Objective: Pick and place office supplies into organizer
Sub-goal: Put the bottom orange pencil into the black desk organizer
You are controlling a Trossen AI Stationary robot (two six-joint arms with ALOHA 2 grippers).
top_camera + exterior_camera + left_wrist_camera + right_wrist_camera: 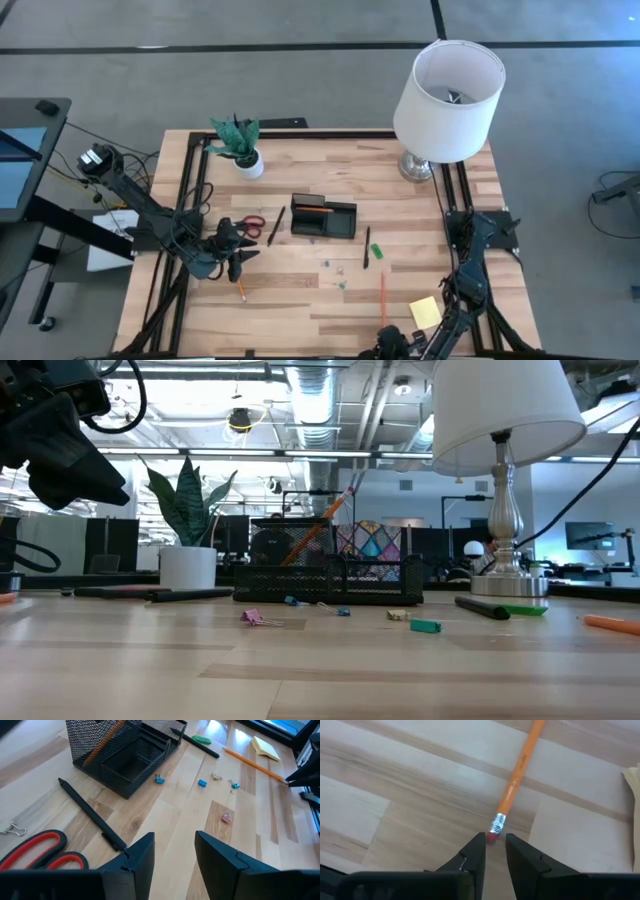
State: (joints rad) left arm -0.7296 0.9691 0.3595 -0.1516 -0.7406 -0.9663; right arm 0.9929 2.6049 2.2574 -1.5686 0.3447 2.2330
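The black mesh organizer [323, 217] stands mid-table with one orange pencil [313, 210] leaning in it. Red-handled scissors [40, 852] and a black pen [90, 812] lie beside my open left gripper [175, 852], which hovers above the table and touches neither. A second pen [366, 247] and a green block [376, 250] lie right of the organizer, and small clips lie in front of it. My right gripper [495, 842], narrowly open, stands at the near edge with its fingers either side of the eraser end of an orange pencil [517, 767] lying flat. The yellow sticky pad [424, 312] lies beside it. My right gripper's fingertips [479, 842] flank the pencil's eraser end [491, 837], coming along the pencil's length. The eraser sits close to one fingertip, but I cannot tell whether it touches. The pencil lies flat on the table.
A potted plant [240, 150] stands at the far left, and a white-shaded lamp [447, 100] at the far right corner. Another short pencil [241, 291] lies near the left gripper. Bare wood shows between the organizer and the near edge.
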